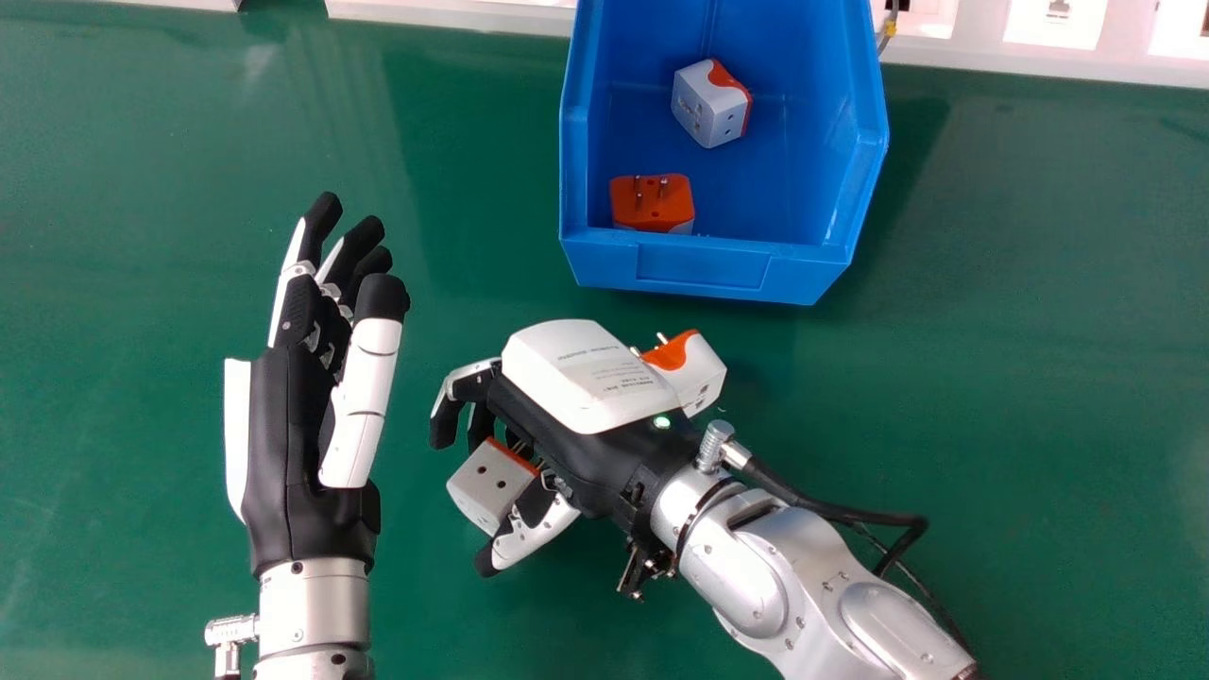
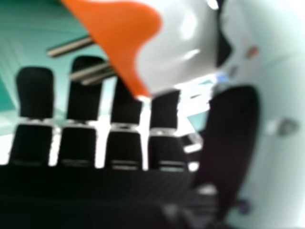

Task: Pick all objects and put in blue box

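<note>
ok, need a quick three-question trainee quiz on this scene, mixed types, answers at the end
1. How many adapters lie in the blue box? a) one b) two c) four
2. True or false: the left hand is empty.
3. Fill in the colour: in the box, the adapter nearer the right hand, this one, lies with its ____ pronged side up.

Key: 1 b; 2 true; 3 orange.

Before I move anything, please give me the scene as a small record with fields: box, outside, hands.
box: blue box, holding a mostly white adapter and an orange-face-up adapter
outside: one adapter beside the right hand, another adapter at its palm side
left hand: open, over the green table
right hand: grip uncertain
</note>
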